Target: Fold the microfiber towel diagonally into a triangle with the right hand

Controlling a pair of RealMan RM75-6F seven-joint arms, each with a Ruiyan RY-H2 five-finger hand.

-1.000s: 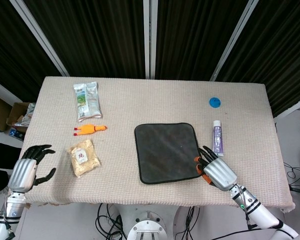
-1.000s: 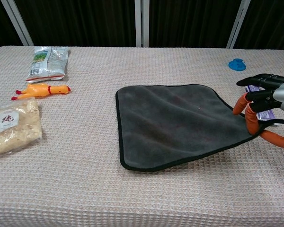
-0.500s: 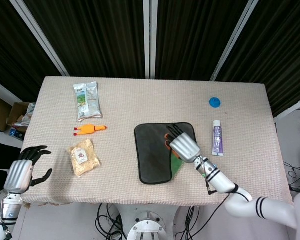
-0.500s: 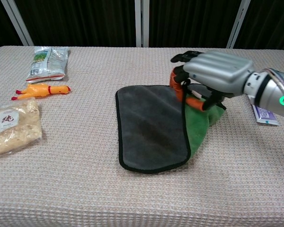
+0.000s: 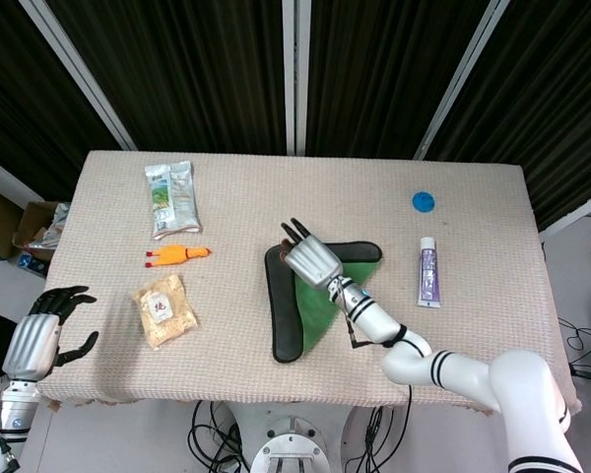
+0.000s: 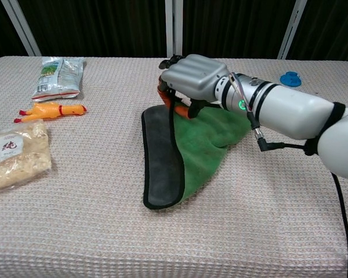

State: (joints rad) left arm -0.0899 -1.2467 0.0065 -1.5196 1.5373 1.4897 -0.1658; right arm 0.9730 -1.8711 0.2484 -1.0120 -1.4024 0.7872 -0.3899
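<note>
The microfiber towel (image 5: 315,301) lies mid-table, dark grey on top with a black edge and green underneath. Its near right corner is lifted and carried over towards the far left corner, so the green underside (image 6: 207,142) faces up and only a grey strip (image 6: 159,156) shows on the left. My right hand (image 5: 311,259) grips that lifted corner with its orange-tipped fingers, just above the towel's far left corner; in the chest view the right hand (image 6: 192,80) hides the pinched corner. My left hand (image 5: 41,336) hangs off the table's left front edge, fingers apart and holding nothing.
On the left are a snack packet (image 5: 170,197), a rubber chicken toy (image 5: 177,254) and a bag of grains (image 5: 164,308). A blue cap (image 5: 424,202) and a tube (image 5: 428,271) lie to the right of the towel. The table (image 5: 276,187) has a woven beige cover.
My right hand has drawn the towel's corner from the near right across to the far left, turning more of the green underside up. The left hand barely shifted.
</note>
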